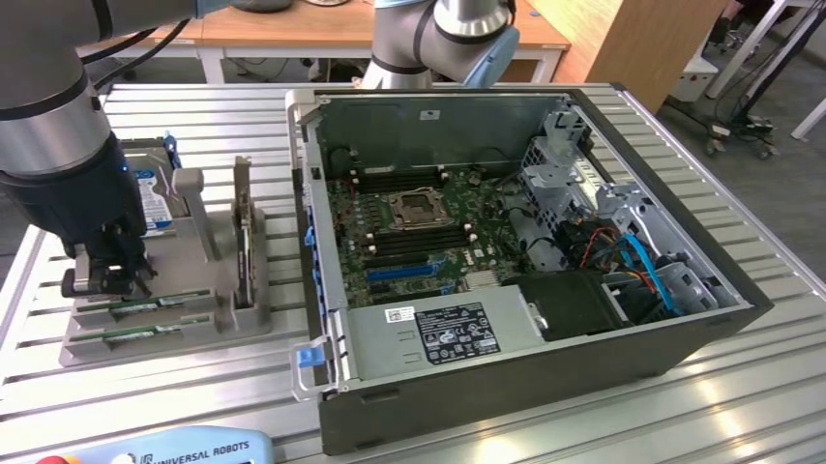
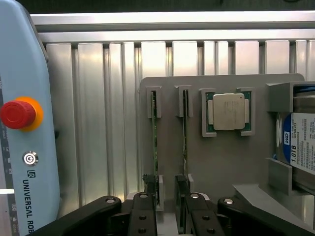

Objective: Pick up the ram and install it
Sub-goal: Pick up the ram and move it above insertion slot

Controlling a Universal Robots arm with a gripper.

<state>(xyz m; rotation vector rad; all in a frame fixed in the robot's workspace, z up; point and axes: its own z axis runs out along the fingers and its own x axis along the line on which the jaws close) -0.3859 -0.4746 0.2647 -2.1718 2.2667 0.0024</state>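
Two green ram sticks stand on edge in slots of a grey holder (image 2: 221,167): one ram (image 2: 154,132) and a second stick (image 2: 185,128) beside it. In the exterior view the ram (image 1: 155,305) lies at the holder's near end, at the exterior view's left. My gripper (image 2: 167,199) hangs just over that end of the sticks, open, its black fingers (image 2: 143,211) roughly in line with the two sticks and gripping nothing. In the exterior view the gripper (image 1: 110,278) stands low over the holder (image 1: 220,324).
An open computer case (image 1: 671,338) with its motherboard (image 1: 413,222) fills the exterior view's right. The holder also carries a silver processor (image 2: 229,112) and a blue-labelled hard drive (image 2: 300,142). A teach pendant (image 2: 24,123) lies on the slatted metal table (image 2: 98,123).
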